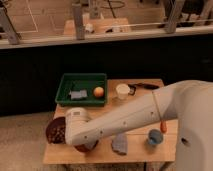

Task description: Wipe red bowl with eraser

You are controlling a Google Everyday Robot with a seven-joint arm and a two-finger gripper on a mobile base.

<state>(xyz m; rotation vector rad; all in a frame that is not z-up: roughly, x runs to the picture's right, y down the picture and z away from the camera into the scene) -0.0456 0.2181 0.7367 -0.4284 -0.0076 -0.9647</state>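
Observation:
The red bowl (86, 147) sits at the table's front left, and only its near rim shows under my arm. My white forearm runs from the right down to its rounded wrist end (77, 125), which hangs right over that bowl. The gripper is hidden beneath the wrist, down at the bowl, and it is shut. The eraser is hidden from view.
A dark brown bowl (54, 133) with nuts stands just left of the red one. A green tray (65, 98) at the back left holds a grey-blue block (78, 94) and an orange ball (99, 92). Also on the table are a white cup (122, 91), a pale cloth (120, 143) and a blue cup (154, 137).

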